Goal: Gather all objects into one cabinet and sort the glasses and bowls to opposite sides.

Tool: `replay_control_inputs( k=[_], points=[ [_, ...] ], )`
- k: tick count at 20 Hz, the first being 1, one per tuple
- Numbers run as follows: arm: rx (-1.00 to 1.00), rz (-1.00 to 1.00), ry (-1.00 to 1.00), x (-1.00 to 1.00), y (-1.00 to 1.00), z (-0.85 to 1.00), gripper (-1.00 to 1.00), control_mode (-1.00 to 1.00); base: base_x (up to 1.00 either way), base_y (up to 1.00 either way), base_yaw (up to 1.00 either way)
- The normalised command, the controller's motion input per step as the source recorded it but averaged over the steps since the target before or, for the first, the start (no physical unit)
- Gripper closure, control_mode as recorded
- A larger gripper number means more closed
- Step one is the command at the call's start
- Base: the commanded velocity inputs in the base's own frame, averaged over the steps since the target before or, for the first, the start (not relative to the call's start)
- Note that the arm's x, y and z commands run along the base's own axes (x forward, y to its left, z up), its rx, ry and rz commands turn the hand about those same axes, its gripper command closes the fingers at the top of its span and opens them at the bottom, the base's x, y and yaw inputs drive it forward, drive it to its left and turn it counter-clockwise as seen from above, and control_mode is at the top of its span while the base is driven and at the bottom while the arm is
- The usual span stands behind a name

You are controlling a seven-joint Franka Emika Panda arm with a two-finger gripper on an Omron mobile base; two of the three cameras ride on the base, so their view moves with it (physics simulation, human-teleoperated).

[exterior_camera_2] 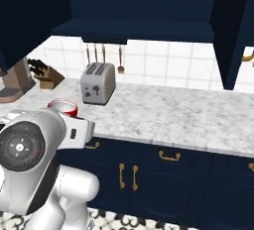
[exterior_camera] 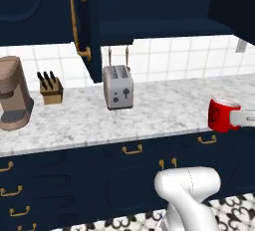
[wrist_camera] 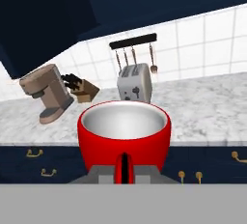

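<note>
Red cup (wrist_camera: 123, 136) sits directly in front of the hand camera, upright, white inside, its handle facing the camera and running down between the two grey finger blocks of the gripper (wrist_camera: 124, 175). The blocks press against the handle from both sides, so the gripper reads as closed on the cup's handle.

In the left base view the same cup (exterior_camera: 222, 114) hangs at the right edge, in front of the marble counter (exterior_camera: 149, 110) and above the navy drawer fronts, with a white part of the hand (exterior_camera: 245, 118) reaching in from the right. In the right base view only the cup's rim and upper wall (exterior_camera_2: 63, 108) show, just behind the white arm, in front of the counter edge (exterior_camera_2: 163, 120).

On the counter: a silver two-slot toaster (exterior_camera: 118, 86), a wooden knife block (exterior_camera: 51, 89) to its left, and a brown coffee machine (exterior_camera: 13, 93) further left. Utensils hang on a rail (wrist_camera: 133, 42) on the tiled wall above the toaster.

The navy wall cabinet door (exterior_camera: 85, 23) with the curved brass handle (exterior_camera: 77, 22) stands open, seen nearly edge-on, up and to the left of the toaster. The cabinet interior (exterior_camera: 159, 1) is dark; contents cannot be made out.
</note>
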Motion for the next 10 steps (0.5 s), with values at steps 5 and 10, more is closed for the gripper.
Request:
replay_control_inputs(
  k=[5,10],
  points=[
    [0.00,0.00,0.00,0.00,0.00,0.00,1.00,1.00,-1.00,0.68,0.00],
    [0.00,0.00,0.00,0.00,0.00,0.00,1.00,1.00,-1.00,0.95,0.12]
  ],
)
